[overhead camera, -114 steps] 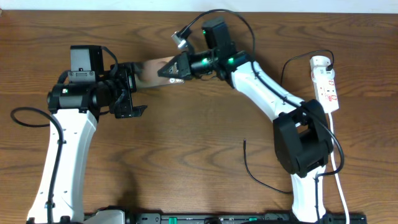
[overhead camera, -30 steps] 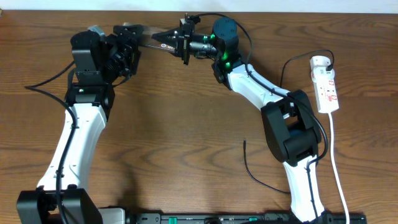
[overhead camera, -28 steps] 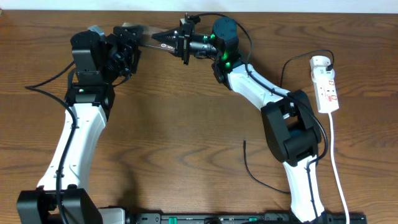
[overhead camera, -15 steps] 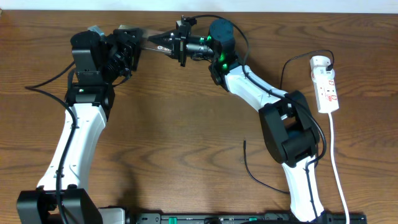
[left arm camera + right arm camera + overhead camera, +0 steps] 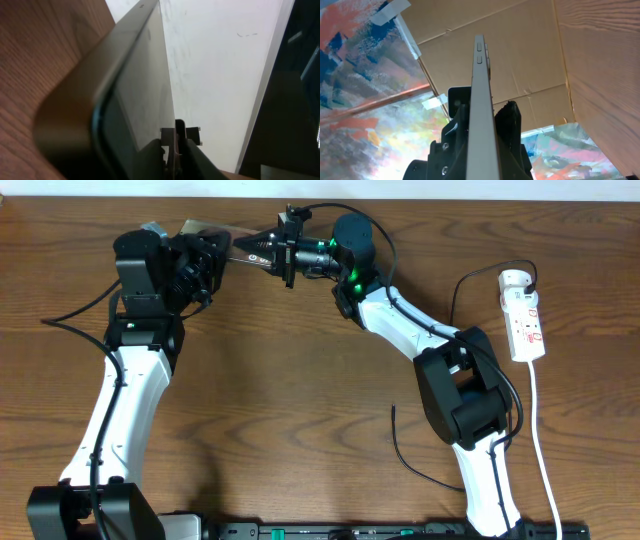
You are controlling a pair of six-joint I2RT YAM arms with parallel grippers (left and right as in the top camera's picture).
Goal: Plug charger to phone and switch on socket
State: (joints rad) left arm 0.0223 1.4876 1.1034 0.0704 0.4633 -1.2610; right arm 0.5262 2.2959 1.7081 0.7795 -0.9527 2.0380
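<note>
With the phone (image 5: 481, 125) pinched aloft in the right tool (image 5: 258, 248) and the left tool's (image 5: 208, 248) grip unclear, the charger (image 5: 394, 435) is plugged into the power strip on the desk (image 5: 300, 380), the socket (image 5: 525, 320) untouched.

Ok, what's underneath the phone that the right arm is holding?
The thin grey-edged phone, pinched on edge by the right fingers, sits above the brown wooden table near its far side. The patch directly beneath is bare, with nothing else there.
</note>
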